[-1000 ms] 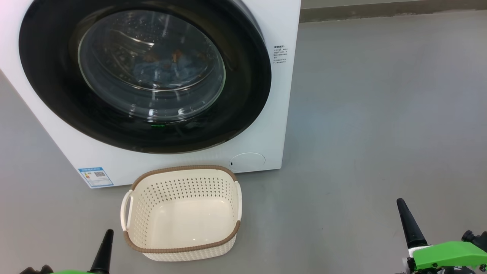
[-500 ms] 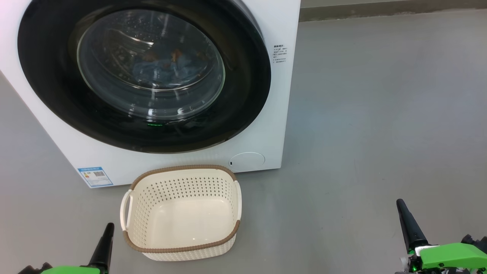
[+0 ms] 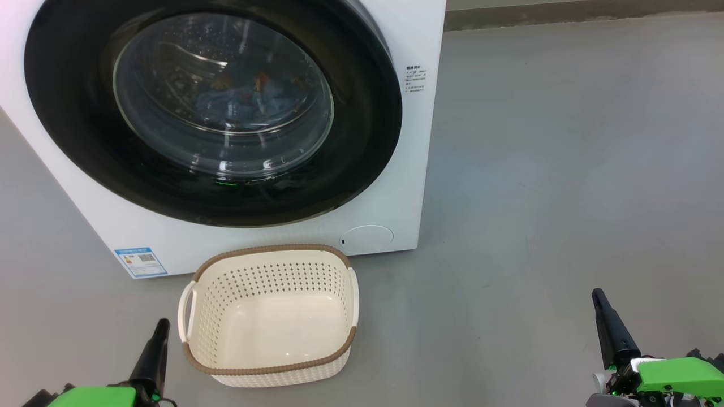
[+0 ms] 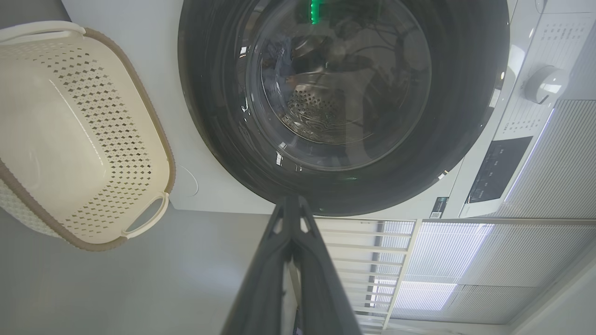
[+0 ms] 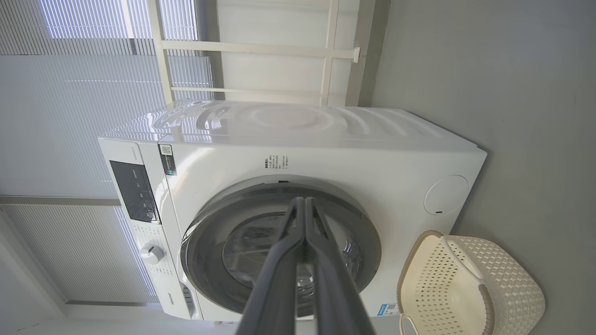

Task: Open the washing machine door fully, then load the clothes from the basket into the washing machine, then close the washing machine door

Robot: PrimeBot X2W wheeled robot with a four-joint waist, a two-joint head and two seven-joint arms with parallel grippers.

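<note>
The white washing machine point(image 3: 410, 169) stands in front of me with its round black-rimmed door point(image 3: 367, 118) closed flat against the front. Through the glass bowl I see light blue clothes point(image 3: 249, 99) with orange-brown spots lying in the drum. The cream basket point(image 3: 271, 250) with its brown rim sits on the floor just below the door, nothing inside it. My left gripper point(image 3: 158, 333) is shut, low and left of the basket. My right gripper point(image 3: 599, 305) is shut, far right over bare floor. In the wrist views, the left gripper point(image 4: 291, 204) and the right gripper point(image 5: 303, 204) each point at the door.
Grey floor point(image 3: 537, 198) spreads wide to the machine's right, up to a baseboard point(image 3: 565, 14) at the back. A round service flap point(image 3: 367, 238) and a blue label point(image 3: 140, 261) mark the machine's lower front. Its control panel and knob point(image 4: 542, 83) lie beside the door.
Both grippers have crept slightly up the head view, fingers still pressed together. The door, the basket and the clothes in the drum have stayed where they were.
</note>
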